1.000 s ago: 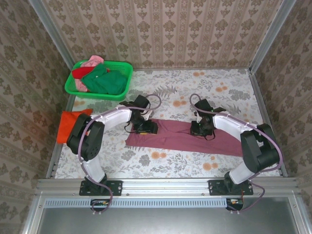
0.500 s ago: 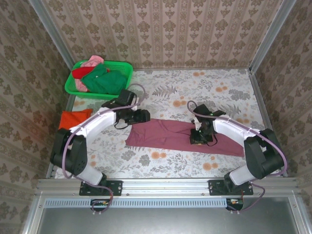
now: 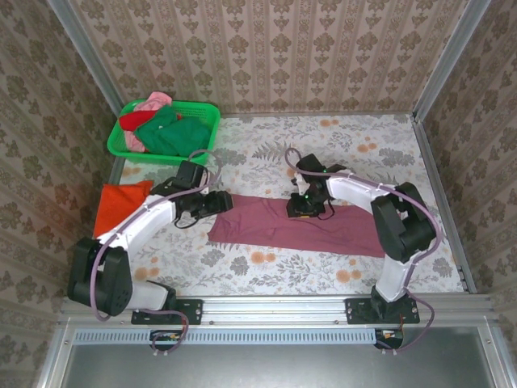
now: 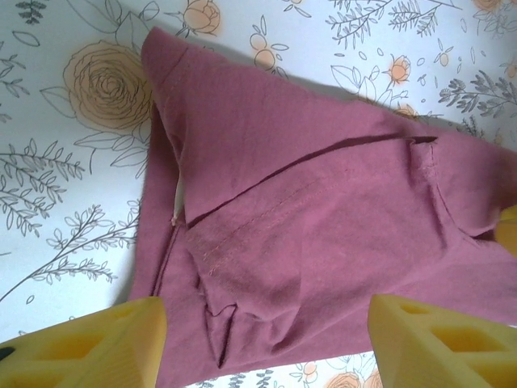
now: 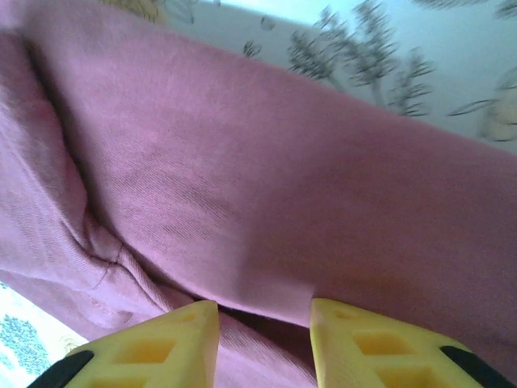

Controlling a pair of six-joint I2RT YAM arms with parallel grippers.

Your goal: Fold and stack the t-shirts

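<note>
Where the two arms are bolted at the near edge of the bench point(image 3: 242, 271), you have the maroon t-shirt point(image 3: 266, 229) lying just beyond them. It is flat on the floral surface as a long strip running left to right, its right end nearer the edge than its left. The left claw point(image 3: 224, 202) sits at the strip's far left corner. In the left wrist view its yellow fingers point(image 4: 89, 347) stand spread wide above the cloth with nothing between them. The shirt below them shows a folded flap, creases and a stitched seam line. The right claw point(image 3: 304, 208) rests on the far edge of the strip near its middle. In the right wrist view its fingers point(image 5: 145, 352) are parted by a narrow gap, with maroon cloth close under and between the tips. You cannot tell from these views whether it is pinching a fold or merely lying on it. At the bench's left edge, apart from the maroon one, lies the orange-red t-shirt point(image 3: 117, 206), a compact, roughly square shape. In the far left corner stands the green basket point(image 3: 208, 133), holding a heap: a green t-shirt point(image 3: 174, 136), a red t-shirt point(image 3: 133, 121) and a pink t-shirt point(image 3: 157, 99) at the back.
</note>
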